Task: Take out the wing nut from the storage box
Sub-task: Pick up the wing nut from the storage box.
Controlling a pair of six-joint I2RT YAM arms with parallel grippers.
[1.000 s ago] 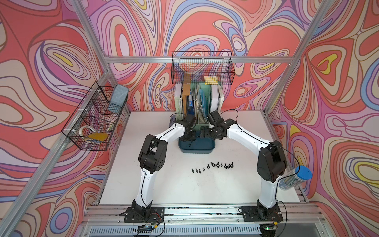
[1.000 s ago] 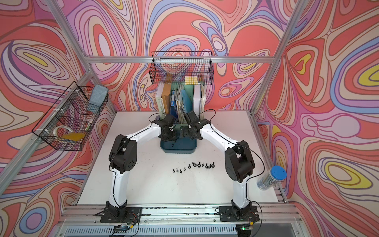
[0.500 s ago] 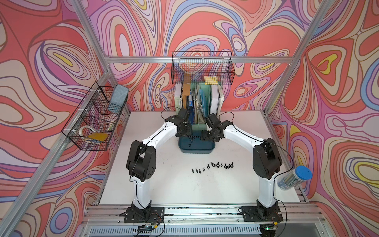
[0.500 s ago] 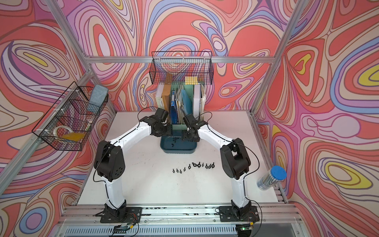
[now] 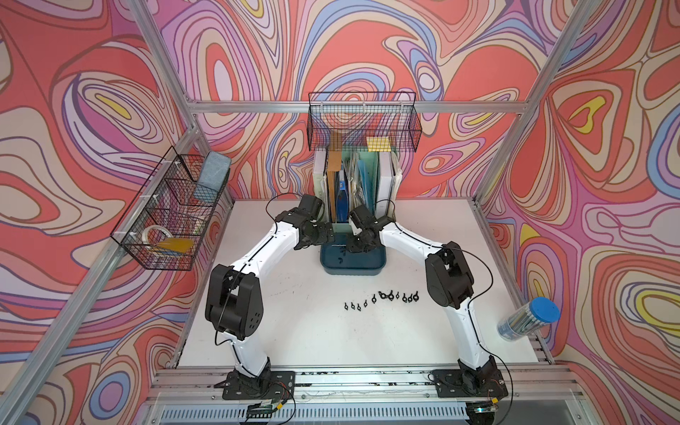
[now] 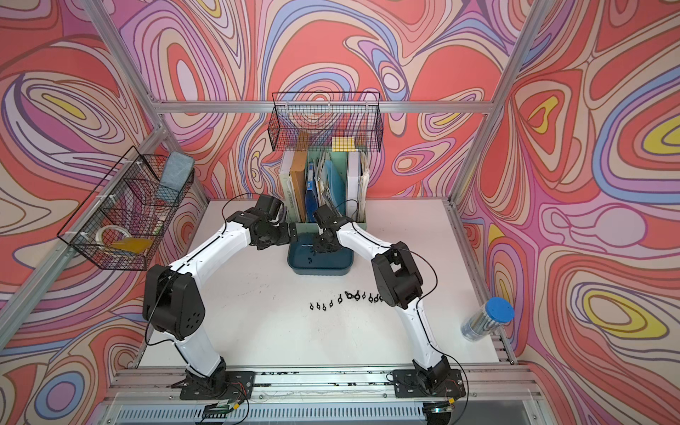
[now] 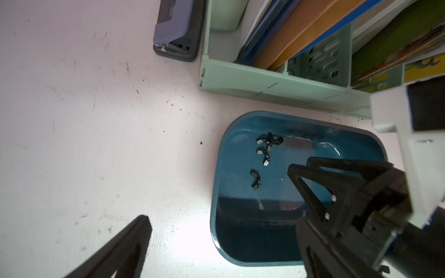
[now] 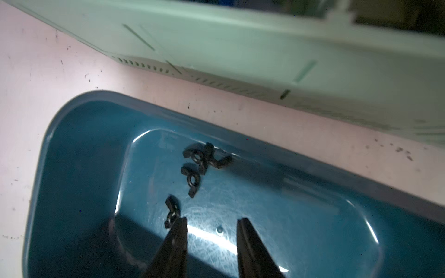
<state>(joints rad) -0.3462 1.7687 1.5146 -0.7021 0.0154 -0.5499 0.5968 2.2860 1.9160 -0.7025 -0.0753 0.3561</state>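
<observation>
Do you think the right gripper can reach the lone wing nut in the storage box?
Probably yes: the right gripper is inside the storage box and nothing covers the lone wing nut; it lies just outside one fingertip, so a small shift seems needed.

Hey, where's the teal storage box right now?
In both top views the storage box sits mid-table, just in front of the mint-green file holder, beyond the row of wing nuts.

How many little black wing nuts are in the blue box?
4. In the storage box: a lone wing nut beside the right gripper, a second nut past it, and a pile of two near the wall. The pile could hide another.
</observation>
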